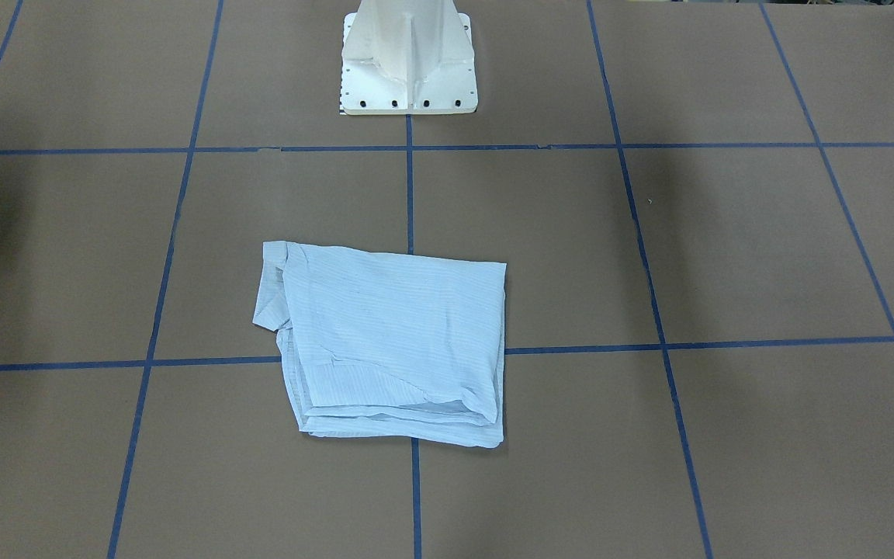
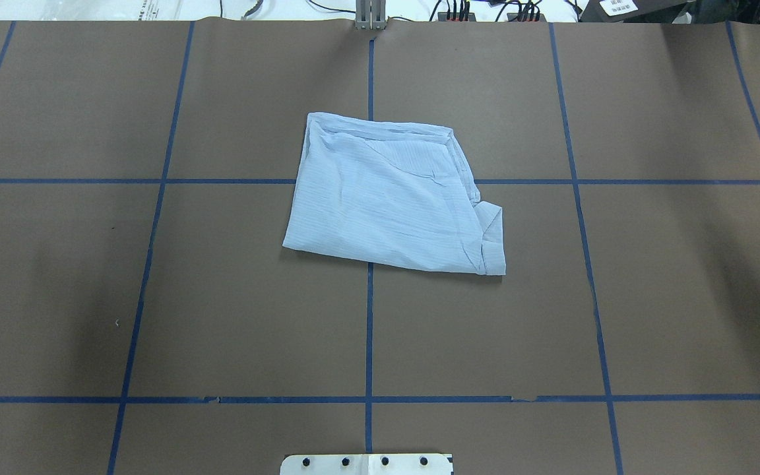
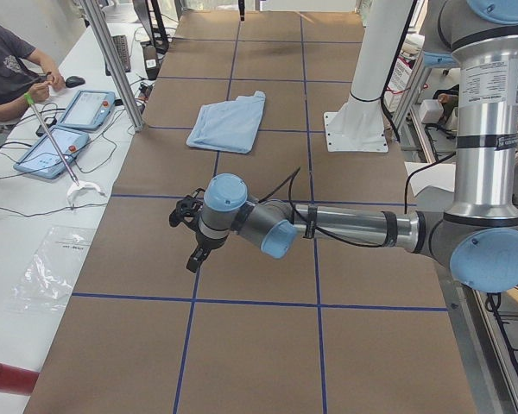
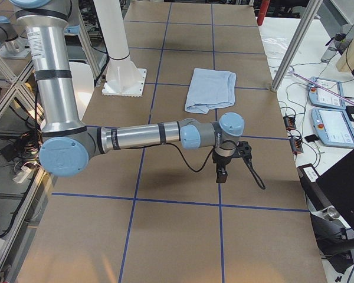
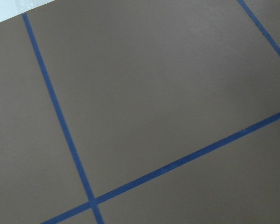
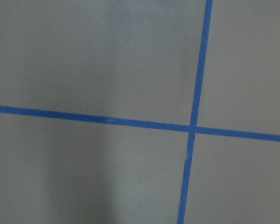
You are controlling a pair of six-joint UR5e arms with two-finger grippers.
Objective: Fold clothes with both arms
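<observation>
Across the one brown paper-covered table [image 2: 221, 297], my two silver-grey tube arms, left arm [image 3: 345, 226] and right arm [image 4: 141, 135], reach toward opposite ends. One light blue, finely striped folded shirt [image 2: 393, 198] lies mid-table, well apart from both. My two black pincers, left pincer [image 3: 194, 257] and right pincer [image 4: 221, 172], point down; parted or closed, I cannot tell.
</observation>
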